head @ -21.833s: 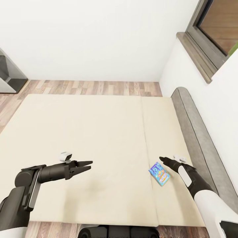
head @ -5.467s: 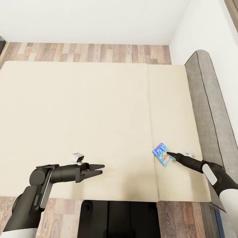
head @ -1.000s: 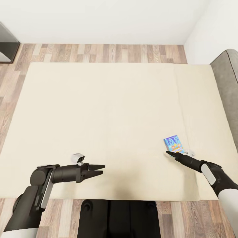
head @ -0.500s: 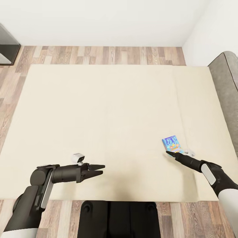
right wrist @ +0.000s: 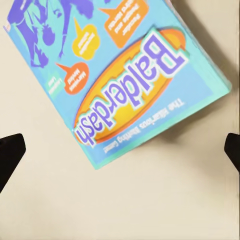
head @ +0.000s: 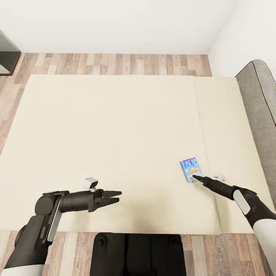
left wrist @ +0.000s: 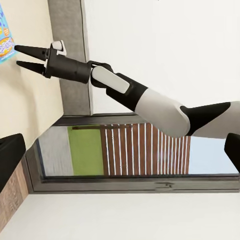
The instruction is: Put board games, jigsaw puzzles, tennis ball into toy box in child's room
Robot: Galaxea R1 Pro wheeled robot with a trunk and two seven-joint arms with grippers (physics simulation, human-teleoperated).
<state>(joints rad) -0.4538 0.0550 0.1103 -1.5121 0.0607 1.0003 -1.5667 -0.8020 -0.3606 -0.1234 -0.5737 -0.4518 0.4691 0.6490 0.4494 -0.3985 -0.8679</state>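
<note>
A small blue board game (head: 189,169), lettered Balderdash, lies flat on the cream bed (head: 115,130) just left of the mattress seam. My right gripper (head: 196,177) hovers over the box's near edge, pointing at it. It is open, with nothing between the fingers. In the right wrist view the box (right wrist: 115,75) lies close below the camera, and the dark fingertips (right wrist: 11,150) stand wide apart. The left wrist view catches the right gripper (left wrist: 21,56) and a corner of the blue box (left wrist: 4,35). My left gripper (head: 115,196) hangs open over the bed's near left part, holding nothing.
A grey padded headboard (head: 257,99) runs along the bed's right side. Wood-plank floor (head: 115,63) lies beyond the bed below white walls. A dark piece of furniture (head: 5,53) stands at the far left. A window (left wrist: 135,150) appears in the left wrist view.
The whole view has shifted left, so the camera moved. The right gripper's tips still sit at the box's near edge. The left arm is unchanged.
</note>
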